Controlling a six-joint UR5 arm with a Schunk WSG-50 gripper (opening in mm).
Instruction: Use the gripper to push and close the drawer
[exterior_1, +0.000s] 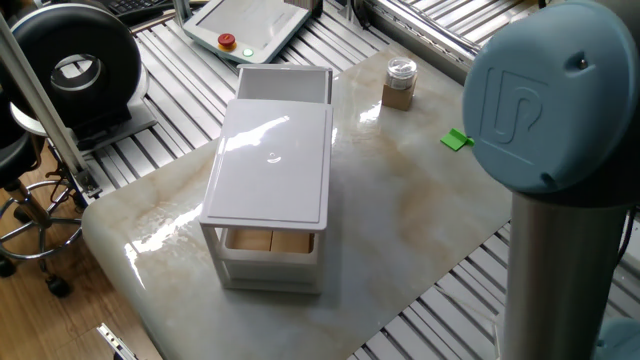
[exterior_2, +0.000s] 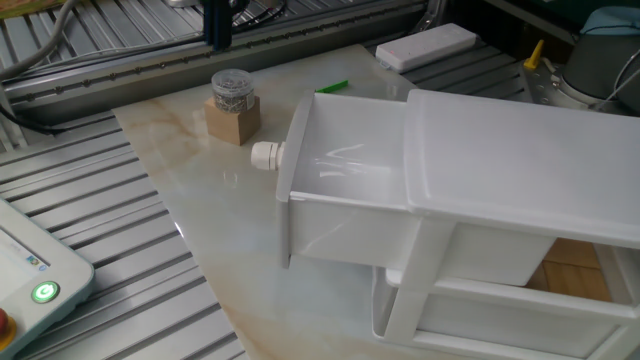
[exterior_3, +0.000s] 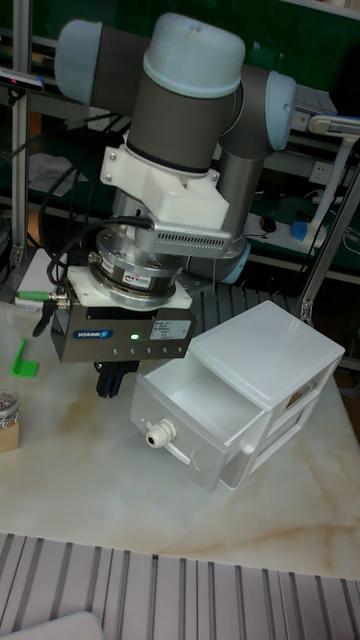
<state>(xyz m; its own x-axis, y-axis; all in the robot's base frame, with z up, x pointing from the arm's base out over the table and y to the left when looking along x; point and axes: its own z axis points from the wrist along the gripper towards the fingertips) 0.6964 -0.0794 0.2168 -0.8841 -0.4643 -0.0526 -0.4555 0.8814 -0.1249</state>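
Note:
The drawer (exterior_2: 345, 190) stands pulled out of the small white cabinet (exterior_2: 530, 170), and it holds nothing. Its round knob (exterior_2: 266, 155) points toward the jar. In the tall fixed view the drawer (exterior_3: 195, 420) juts left from the cabinet (exterior_3: 275, 375). My gripper (exterior_3: 115, 383) hangs just behind and left of the drawer front, apart from it, and its dark fingers are in full view. In the other fixed view the gripper (exterior_2: 216, 30) comes down at the top edge, beyond the jar. Its fingers look pressed together with nothing between them.
A small jar on a wooden block (exterior_2: 232, 105) sits left of the drawer front. A green piece (exterior_1: 458, 140) lies on the marble tabletop (exterior_1: 420, 220). The arm's big blue-grey joint (exterior_1: 545, 95) fills the right of one fixed view. Wooden blocks (exterior_1: 270, 240) sit in the cabinet's lower compartment.

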